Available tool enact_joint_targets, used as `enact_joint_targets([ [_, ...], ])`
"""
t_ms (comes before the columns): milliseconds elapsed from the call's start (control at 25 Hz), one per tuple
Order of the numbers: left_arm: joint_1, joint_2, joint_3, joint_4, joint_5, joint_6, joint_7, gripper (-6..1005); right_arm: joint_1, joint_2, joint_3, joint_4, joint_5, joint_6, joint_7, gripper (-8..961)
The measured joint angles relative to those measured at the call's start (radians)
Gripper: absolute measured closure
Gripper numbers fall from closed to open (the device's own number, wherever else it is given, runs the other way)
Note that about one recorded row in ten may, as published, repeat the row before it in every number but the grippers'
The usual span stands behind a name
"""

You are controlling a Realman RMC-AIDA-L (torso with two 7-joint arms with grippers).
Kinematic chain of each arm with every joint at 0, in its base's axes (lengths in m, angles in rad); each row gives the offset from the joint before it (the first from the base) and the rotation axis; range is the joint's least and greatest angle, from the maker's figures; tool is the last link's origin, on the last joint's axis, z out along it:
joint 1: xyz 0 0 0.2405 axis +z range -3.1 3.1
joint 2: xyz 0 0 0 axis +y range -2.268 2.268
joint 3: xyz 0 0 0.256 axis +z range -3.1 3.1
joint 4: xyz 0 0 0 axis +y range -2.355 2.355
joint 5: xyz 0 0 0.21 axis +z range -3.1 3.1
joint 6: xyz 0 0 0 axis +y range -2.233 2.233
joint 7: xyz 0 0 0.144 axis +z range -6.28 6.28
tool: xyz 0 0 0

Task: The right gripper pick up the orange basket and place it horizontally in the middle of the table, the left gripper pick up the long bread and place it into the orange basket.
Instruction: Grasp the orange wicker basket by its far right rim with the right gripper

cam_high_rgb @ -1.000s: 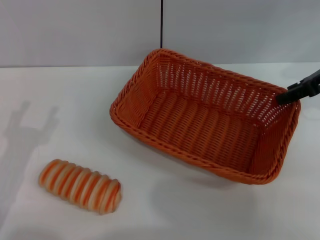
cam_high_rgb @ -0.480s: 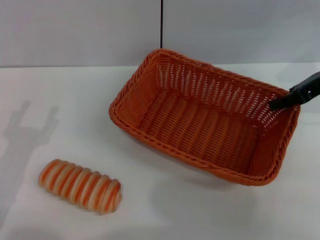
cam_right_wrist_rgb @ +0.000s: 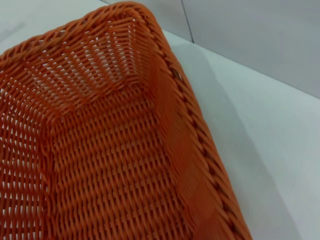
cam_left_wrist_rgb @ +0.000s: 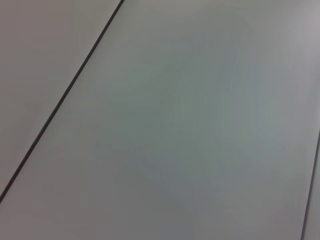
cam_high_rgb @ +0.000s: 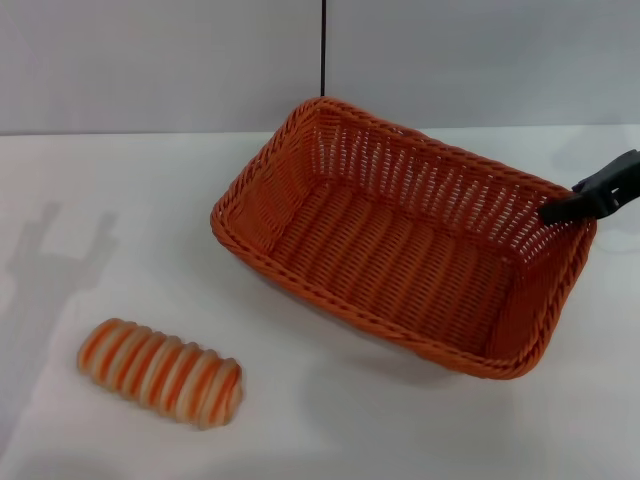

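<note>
The orange basket (cam_high_rgb: 280,195) lies askew on the right half of the white table (cam_high_rgb: 400,430), empty, with a shadow under its near side. My right gripper (cam_high_rgb: 562,208) comes in from the right edge and is shut on the basket's far right rim. The right wrist view looks down into the basket (cam_right_wrist_rgb: 100,165) along its braided rim, and my own fingers do not show there. The long bread (cam_high_rgb: 160,372), striped cream and orange, rests on the table at the front left, apart from the basket. My left gripper is out of view; only its shadow falls on the table's left side.
A grey wall with a dark vertical seam (cam_high_rgb: 323,48) stands behind the table. The left wrist view shows only plain grey wall panels (cam_left_wrist_rgb: 175,125). Bare tabletop (cam_right_wrist_rgb: 270,130) lies beside the basket.
The basket has shifted a little to the left and turned slightly, carried by my right gripper. The bread has not moved.
</note>
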Motion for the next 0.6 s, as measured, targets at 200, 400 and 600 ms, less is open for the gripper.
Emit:
enact_joint_targets([
  [200,0.0,0.0,0.0,0.0,0.0,-0.001,0.0,226,-0.02,-0.001,0.022,-0.017,0.081,0.049,-0.034,769],
  [400,-0.001,0.0,0.0,0.0,0.0,-0.002,0.0,228,-0.077,-0.003,0.044,-0.099,0.266,0.149,-0.065,772],
  [600,0.0,0.0,0.0,0.0,0.0,-0.003,0.0,230,-0.156,-0.003,0.059,-0.198,0.5,0.205,-0.083,766],
])
